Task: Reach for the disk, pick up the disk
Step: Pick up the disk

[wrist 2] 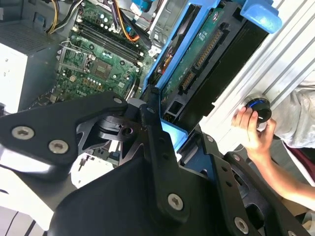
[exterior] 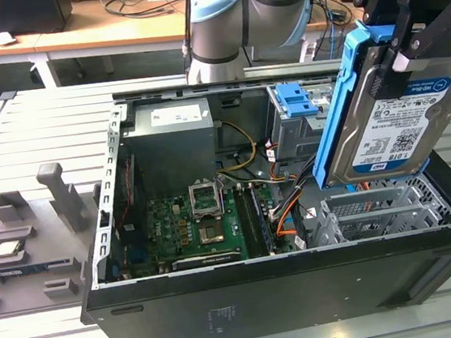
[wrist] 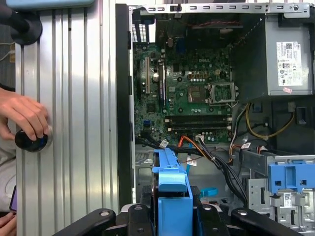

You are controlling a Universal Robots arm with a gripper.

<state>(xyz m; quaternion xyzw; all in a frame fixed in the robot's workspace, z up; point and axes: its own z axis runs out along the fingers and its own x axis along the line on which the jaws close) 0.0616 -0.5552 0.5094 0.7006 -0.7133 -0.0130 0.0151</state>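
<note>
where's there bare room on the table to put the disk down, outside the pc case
The slatted table is bare behind the grey fixtures, and along its front edge. The strip beside the case wall in the first wrist view is crowded: a person's hand rests on a knob. The gripper holds the disk above the case.

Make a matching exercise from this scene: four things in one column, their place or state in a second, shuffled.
Things:
1. disk
2. end effector
3. person's hand
4. computer case

States:
A. lying open on the slatted table
B. resting on a round black knob
C. clamped on the blue-framed drive
D. held tilted above the case

Pairs: 1-D, 2-C, 3-B, 4-A
</note>
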